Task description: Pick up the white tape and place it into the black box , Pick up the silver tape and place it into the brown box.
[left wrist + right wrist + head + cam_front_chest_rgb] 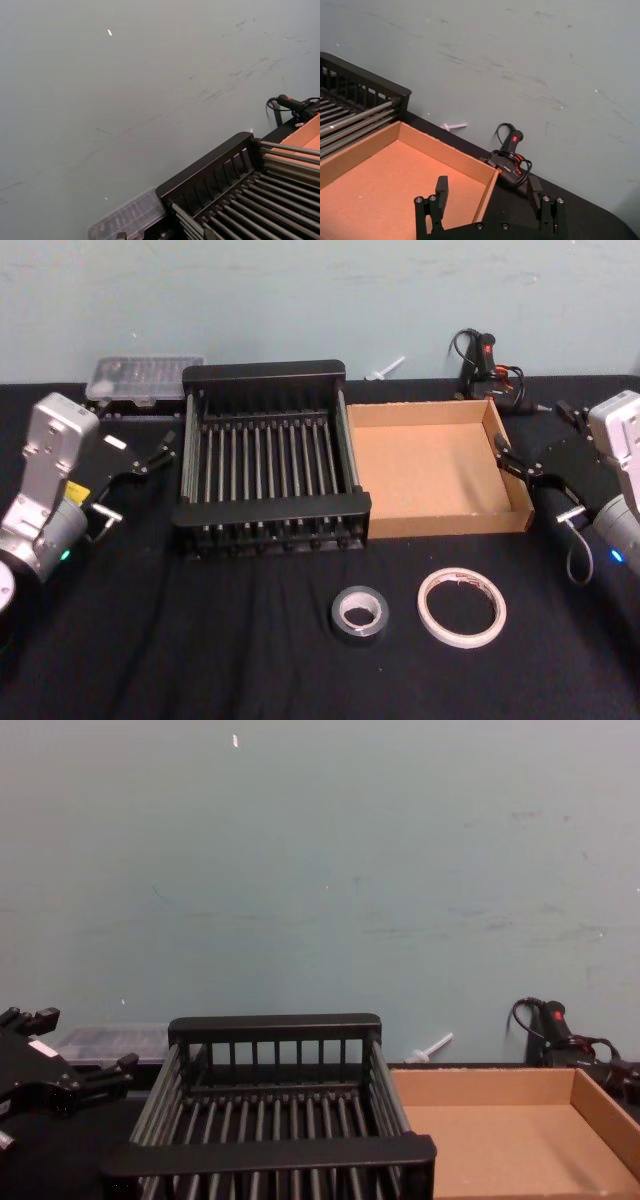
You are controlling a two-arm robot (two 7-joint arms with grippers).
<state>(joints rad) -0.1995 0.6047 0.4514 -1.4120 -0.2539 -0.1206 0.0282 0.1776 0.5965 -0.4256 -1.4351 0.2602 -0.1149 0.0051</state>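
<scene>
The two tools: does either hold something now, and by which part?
Nothing is held. The left tool and right tool are open and empty; both tapes lie on the black table.

Head view is aimed down from above across the whole table; chest view is set low, level with the black box (272, 1120) and brown box (500, 1135). Both boxes are also caught close-up by the wrist views, tilted toward the wall.
</scene>
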